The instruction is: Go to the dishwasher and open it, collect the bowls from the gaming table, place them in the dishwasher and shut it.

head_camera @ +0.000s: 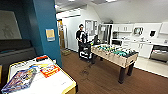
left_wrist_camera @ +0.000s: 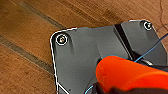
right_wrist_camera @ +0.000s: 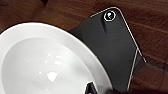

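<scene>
white bowl, nothing inside, wood floor

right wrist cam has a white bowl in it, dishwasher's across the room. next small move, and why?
Probably drive forward-right, skirting the gaming table, toward the dishwasher. The white bowl sits close at the right wrist over wood floor, apparently carried, and the dishwasher stands far off by the white cabinets.
</scene>
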